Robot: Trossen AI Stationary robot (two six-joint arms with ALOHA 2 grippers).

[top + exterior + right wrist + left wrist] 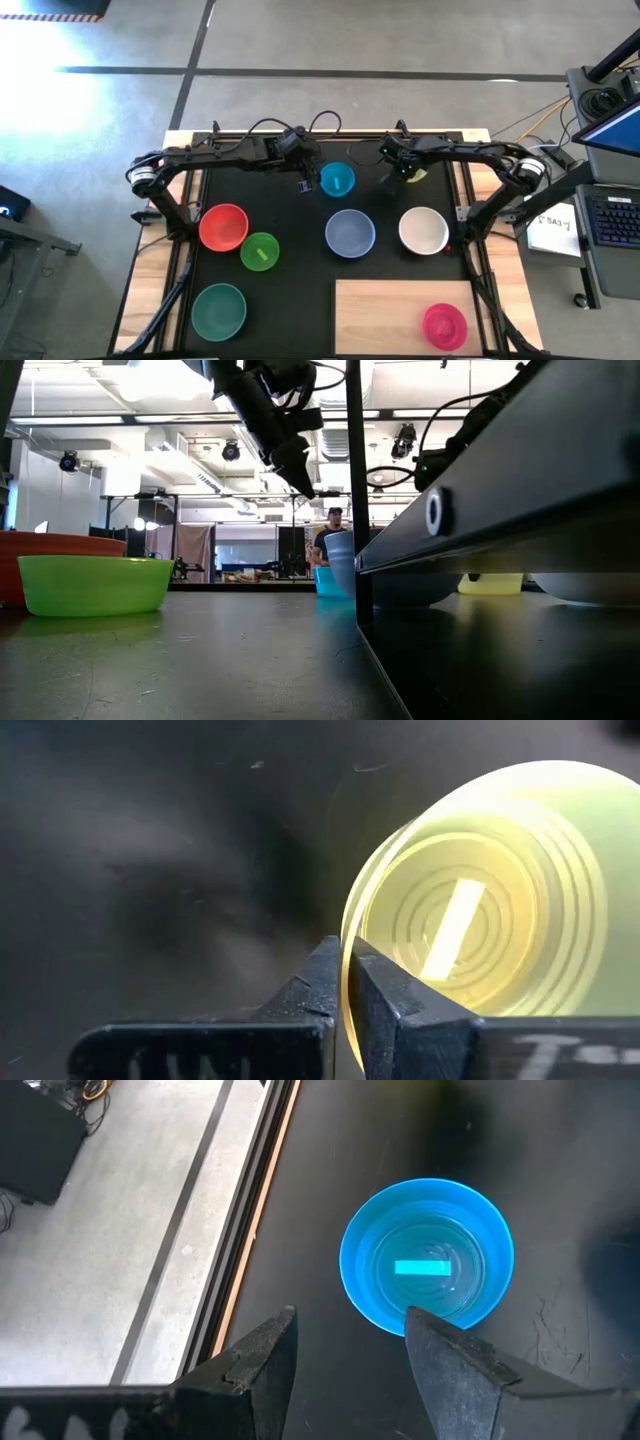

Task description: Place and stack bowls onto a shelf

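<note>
My left gripper (345, 1360) is open and hovers above the mat just beside the small blue bowl (428, 1255), touching nothing; the high view shows it (303, 181) left of that bowl (337, 180). My right gripper (343, 990) is shut on the yellow bowl (500, 890), which my arm mostly hides in the high view (416, 177). The magenta bowl (444, 326) sits on the shelf (385, 315). The red (223, 227), light green (260, 251), teal-green (219, 310), periwinkle (350, 233) and white (424, 231) bowls rest on the black mat. My right gripper pinches the yellow bowl's rim (347, 955) on the side nearest the fingers, one finger inside the bowl and one outside. The fingers come from above, slanting down. In the low view the bowl (490, 583) looks level, with its base at the mat.
The shelf lies at the mat's near right, with bare board left of the magenta bowl. The blue bowl stands between my two grippers at the far side. The periwinkle and white bowls sit between the yellow bowl and the shelf. A person (333, 525) shows far behind the table.
</note>
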